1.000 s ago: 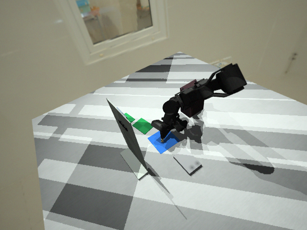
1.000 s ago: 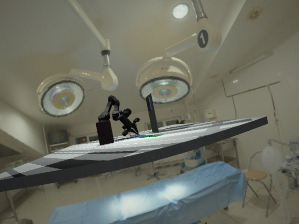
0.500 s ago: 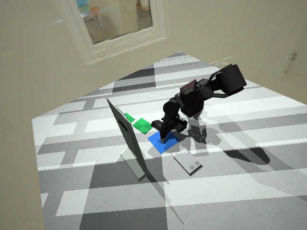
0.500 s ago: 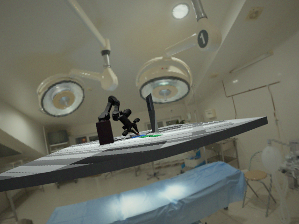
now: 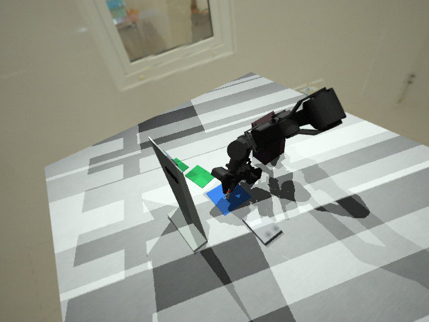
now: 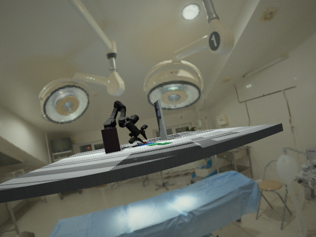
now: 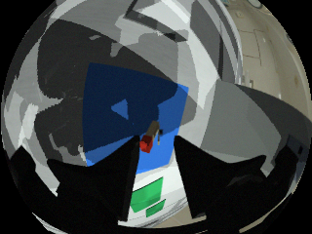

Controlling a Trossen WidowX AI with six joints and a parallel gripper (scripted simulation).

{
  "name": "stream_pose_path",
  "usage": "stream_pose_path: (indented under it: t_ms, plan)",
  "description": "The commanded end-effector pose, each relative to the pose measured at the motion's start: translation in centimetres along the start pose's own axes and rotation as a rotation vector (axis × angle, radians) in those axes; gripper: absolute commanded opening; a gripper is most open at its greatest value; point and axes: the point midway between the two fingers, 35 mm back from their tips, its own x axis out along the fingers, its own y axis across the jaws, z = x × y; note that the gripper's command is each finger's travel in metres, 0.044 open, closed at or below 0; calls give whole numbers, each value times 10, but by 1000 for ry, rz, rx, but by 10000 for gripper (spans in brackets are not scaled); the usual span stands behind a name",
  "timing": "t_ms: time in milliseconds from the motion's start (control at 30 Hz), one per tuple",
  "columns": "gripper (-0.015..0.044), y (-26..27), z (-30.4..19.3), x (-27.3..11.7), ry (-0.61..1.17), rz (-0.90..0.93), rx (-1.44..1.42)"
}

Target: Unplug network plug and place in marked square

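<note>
The small plug (image 5: 227, 194) (image 7: 152, 129), tan with a red end, lies low over the blue square (image 5: 242, 196) (image 7: 99, 112), towards its panel side. Whether it rests fully flat is too small to tell. My gripper (image 7: 157, 139) (image 6: 145, 140) is open, its fingers pointing down with a gap around the plug's red end. The red end is close to the left finger in the wrist view; whether they touch is unclear. The upright panel (image 5: 183, 199) (image 6: 162, 130) (image 7: 244, 122) stands beside the square with a dark socket opening (image 5: 171, 174) and no plug visible in it.
Two green patches, a larger one (image 5: 200, 176) (image 7: 147, 194) and a smaller one (image 5: 180, 164) (image 7: 155, 209), lie beyond the blue square. A flat grey plate (image 5: 263, 231) lies on its other side. The panel's pale foot (image 5: 187, 230) spreads on the table.
</note>
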Motion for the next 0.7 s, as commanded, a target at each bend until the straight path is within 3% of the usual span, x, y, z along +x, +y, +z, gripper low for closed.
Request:
stream_pose_path:
  t_ms: [0,667]
  plan:
    - [156,-2,1,-3,-4,-3,-8]
    - [156,-2,-1,-17,-1,-1,-6]
